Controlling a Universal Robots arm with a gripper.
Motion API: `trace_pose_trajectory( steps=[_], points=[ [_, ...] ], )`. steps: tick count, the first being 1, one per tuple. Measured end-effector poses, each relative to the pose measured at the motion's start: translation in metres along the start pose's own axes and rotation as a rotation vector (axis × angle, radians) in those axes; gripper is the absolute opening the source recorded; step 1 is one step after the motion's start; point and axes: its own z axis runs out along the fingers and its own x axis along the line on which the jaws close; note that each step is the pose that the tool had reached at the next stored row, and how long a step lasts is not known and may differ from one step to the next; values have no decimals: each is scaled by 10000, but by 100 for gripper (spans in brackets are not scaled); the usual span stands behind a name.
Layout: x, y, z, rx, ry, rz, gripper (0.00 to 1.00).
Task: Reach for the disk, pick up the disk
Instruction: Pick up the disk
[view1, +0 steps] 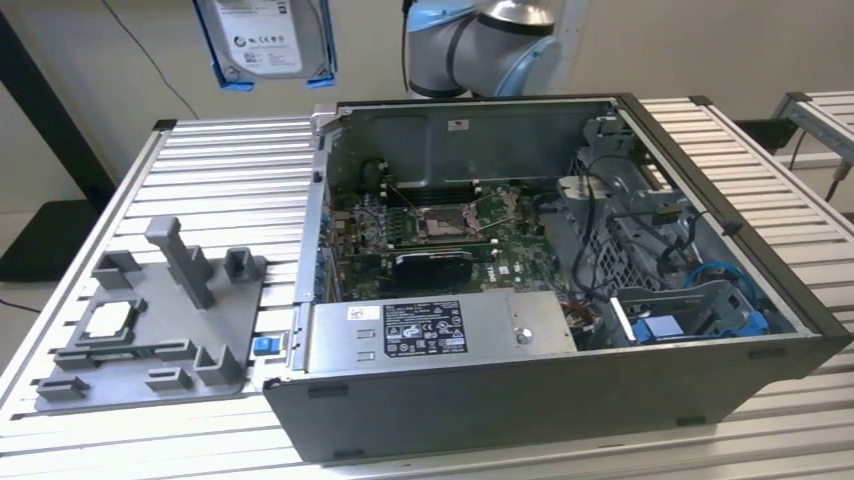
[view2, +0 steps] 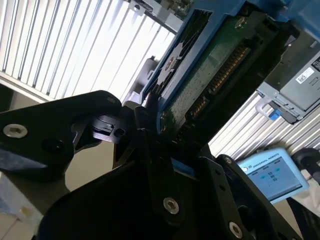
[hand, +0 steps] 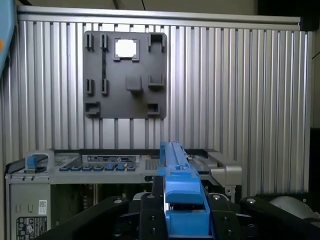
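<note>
Blue-framed disk (view1: 264, 38) hangs clamped edgewise in the pincer (hand: 182, 210), well above the table (view1: 214, 180).

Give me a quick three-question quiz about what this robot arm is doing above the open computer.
1. True or false: the gripper is shut on the disk.
2. In the exterior view, where is the disk? A) lying in the computer case B) up in the air above the table C) on the grey holder plate
3. Fill in: on the grey holder plate sits a small square silver ____.

Key: 1 true; 2 B; 3 chip.
</note>
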Motion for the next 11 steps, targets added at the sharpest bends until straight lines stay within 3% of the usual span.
trace_pose_trajectory(
  steps=[11],
  points=[
    [-6,-393,-13,-18,-12,1,0]
  ],
)
